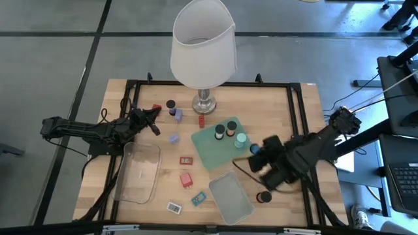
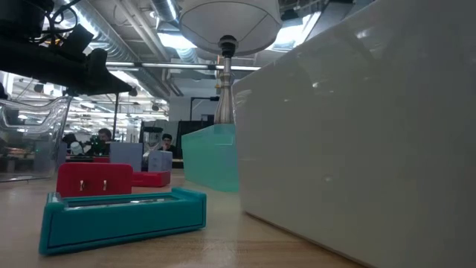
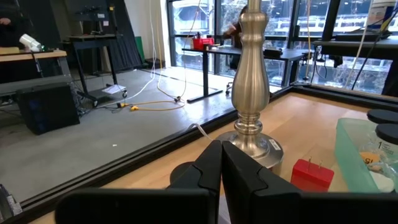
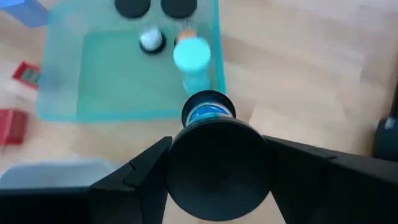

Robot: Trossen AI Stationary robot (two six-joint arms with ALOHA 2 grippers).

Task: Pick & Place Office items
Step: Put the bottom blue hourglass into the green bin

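My right gripper (image 4: 217, 146) pinches a blue-topped cylinder (image 4: 208, 113) just beside the mint tray (image 1: 209, 153) edge, so I judge a low carry could clip its wall and topple the mint-topped cylinder (image 4: 193, 57); left gripper (image 3: 221, 168), pressed together, waits near the lamp (image 1: 202, 46).

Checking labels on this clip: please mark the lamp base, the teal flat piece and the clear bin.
lamp base (image 1: 204, 104), high view, on its metal foot.
teal flat piece (image 2: 123, 217), low view, front face.
clear bin (image 1: 138, 171), high view, bin floor.

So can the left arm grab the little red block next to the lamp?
Probably yes. The left end effector, fingers shut, sits near the lamp base, and the red block lies just ahead on bare wood. The fingers would need to open first.
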